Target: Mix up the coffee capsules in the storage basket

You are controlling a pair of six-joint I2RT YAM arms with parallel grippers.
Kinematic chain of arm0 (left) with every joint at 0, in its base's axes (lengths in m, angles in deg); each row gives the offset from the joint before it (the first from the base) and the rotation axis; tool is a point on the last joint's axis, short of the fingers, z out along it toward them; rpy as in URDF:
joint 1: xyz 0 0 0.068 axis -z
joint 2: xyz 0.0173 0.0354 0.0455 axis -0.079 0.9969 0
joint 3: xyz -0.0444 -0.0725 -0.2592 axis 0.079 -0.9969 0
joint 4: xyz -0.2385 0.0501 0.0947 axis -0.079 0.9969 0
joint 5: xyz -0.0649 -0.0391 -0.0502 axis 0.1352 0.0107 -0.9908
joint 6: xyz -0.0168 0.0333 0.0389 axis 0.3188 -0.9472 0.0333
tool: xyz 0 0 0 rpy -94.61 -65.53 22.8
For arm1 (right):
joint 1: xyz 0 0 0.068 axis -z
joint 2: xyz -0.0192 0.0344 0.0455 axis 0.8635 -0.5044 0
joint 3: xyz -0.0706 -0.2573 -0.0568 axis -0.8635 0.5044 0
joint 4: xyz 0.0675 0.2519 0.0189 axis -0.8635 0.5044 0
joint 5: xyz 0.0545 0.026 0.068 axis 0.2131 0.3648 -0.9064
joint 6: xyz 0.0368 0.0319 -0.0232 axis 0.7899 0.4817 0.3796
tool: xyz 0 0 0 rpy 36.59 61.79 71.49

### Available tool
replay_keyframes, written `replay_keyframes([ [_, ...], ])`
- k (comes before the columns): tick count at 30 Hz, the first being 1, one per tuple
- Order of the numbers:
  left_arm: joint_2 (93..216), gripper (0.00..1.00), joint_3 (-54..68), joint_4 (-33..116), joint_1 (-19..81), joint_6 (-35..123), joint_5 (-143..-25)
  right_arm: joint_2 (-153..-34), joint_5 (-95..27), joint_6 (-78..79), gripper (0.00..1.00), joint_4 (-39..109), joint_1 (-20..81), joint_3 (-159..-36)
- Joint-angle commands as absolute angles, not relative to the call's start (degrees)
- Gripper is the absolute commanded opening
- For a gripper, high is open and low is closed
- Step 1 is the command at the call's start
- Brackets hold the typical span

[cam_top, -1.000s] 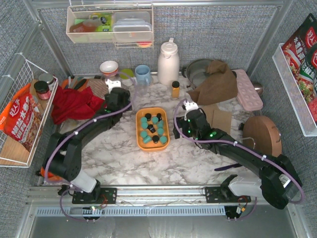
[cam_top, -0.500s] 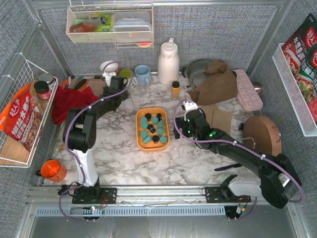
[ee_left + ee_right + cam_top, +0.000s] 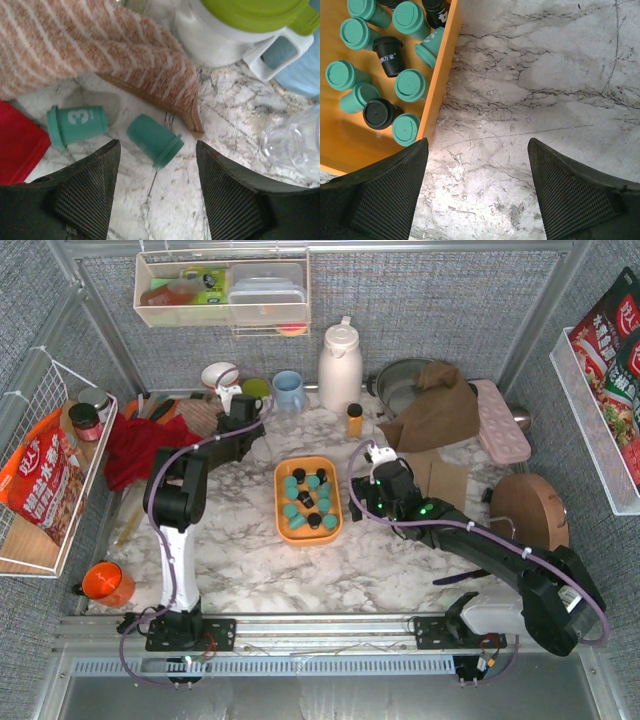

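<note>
Sitting in the orange storage basket (image 3: 281,528) at the middle of the marble tabletop (image 3: 240,550), the coffee capsules (image 3: 308,502) form a loose cluster, mostly teal with a few black among them. The right wrist view shows some standing on end and some tipped on their sides, several crowded toward the basket's wall. Just to the basket's right hangs the right gripper (image 3: 477,150), its jaws spread wide over bare marble and holding nothing. Well away, toward the tabletop's far left, the left gripper (image 3: 156,167) points down with its jaws moderately apart and empty. Below them a plain teal capsule (image 3: 154,139) lies on its side, and a capsule marked 3 (image 3: 77,125) lies on its side near it, the two not touching. A striped cloth (image 3: 100,50) drapes behind those two, a red cloth (image 3: 15,145) lies at the left, and a white cup with a green lid (image 3: 220,35) and a blue mug (image 3: 300,65) stand beyond.
</note>
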State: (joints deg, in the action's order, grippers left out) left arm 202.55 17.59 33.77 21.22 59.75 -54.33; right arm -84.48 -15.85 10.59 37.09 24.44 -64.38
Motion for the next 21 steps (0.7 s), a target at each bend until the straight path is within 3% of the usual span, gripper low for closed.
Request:
replay_keyframes([
  [1,205.68,0.71,21.48,33.68,20.88,58.13,-53.91,-84.81,-16.24,10.44,0.85,36.2,24.38,-65.06],
  [11,211.7,0.68,29.61,43.52,20.22,59.59,-51.11,-84.76,-16.55,10.38,0.85,36.39,24.38,-65.14],
  [17,212.42,0.59,30.08,46.19,20.1,60.45,-52.18,-84.8,-16.64,10.44,0.85,36.48,24.44,-65.23],
  [21,211.93,0.45,30.07,47.35,20.09,60.12,-53.78,-84.93,-16.64,10.44,0.85,36.58,24.38,-65.22],
])
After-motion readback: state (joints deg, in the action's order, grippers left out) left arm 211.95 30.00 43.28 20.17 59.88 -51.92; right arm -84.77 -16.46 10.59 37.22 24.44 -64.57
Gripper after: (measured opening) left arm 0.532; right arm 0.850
